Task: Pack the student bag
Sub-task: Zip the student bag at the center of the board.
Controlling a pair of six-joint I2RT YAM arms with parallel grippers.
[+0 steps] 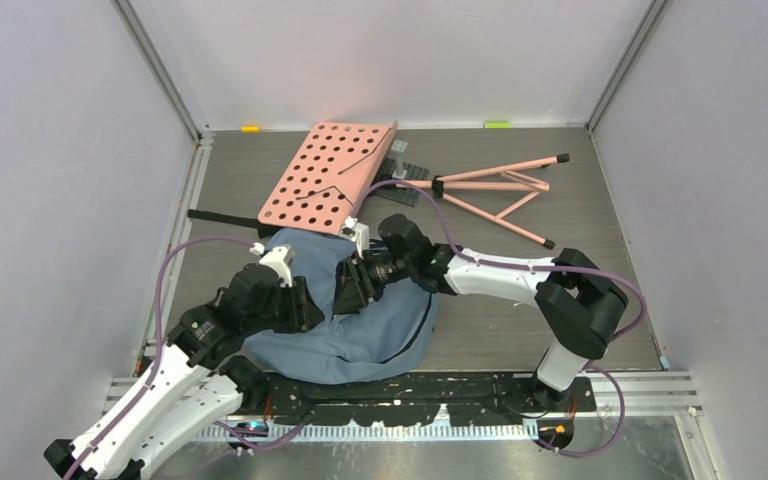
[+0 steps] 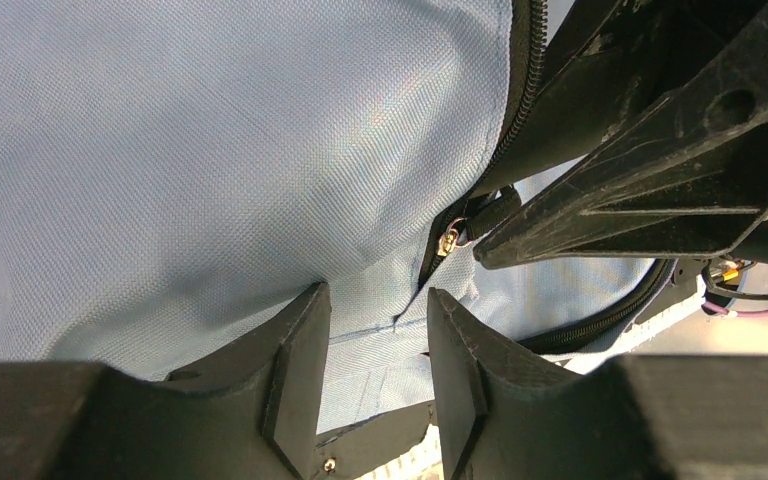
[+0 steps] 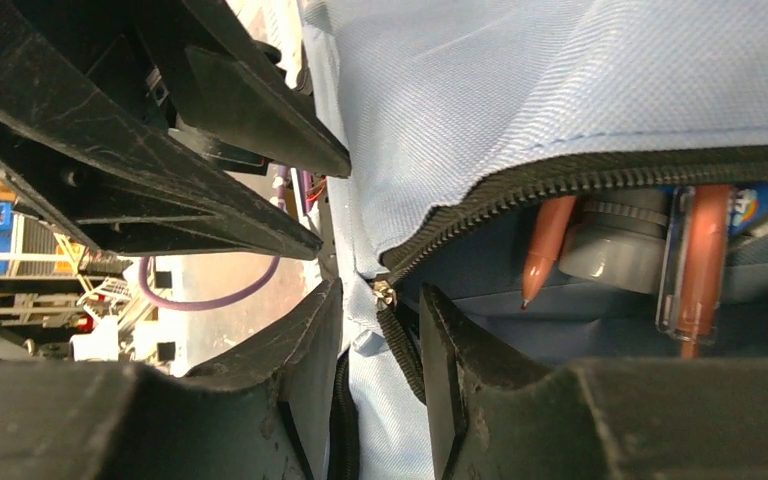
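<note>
The student bag (image 1: 380,335), dusty blue-grey, lies on the table between both arms. My left gripper (image 1: 305,302) (image 2: 375,300) is open over a fold of its fabric (image 2: 370,340) just below the end of the zipper. My right gripper (image 1: 348,285) (image 3: 380,292) faces it from the right and is open around the black zipper pull (image 3: 400,345) next to the metal slider (image 3: 385,293) (image 2: 448,240). The zipper is partly open. Inside show two orange-red pens (image 3: 545,245), a grey cylinder (image 3: 615,245) and a clear case (image 3: 700,260).
A pink perforated board (image 1: 332,175) leans over the bag's far end. Pink folding stand legs (image 1: 500,190) lie at the back right, beside a dark grey plate (image 1: 407,180). A black strap (image 1: 222,218) trails left. Grey walls close in three sides.
</note>
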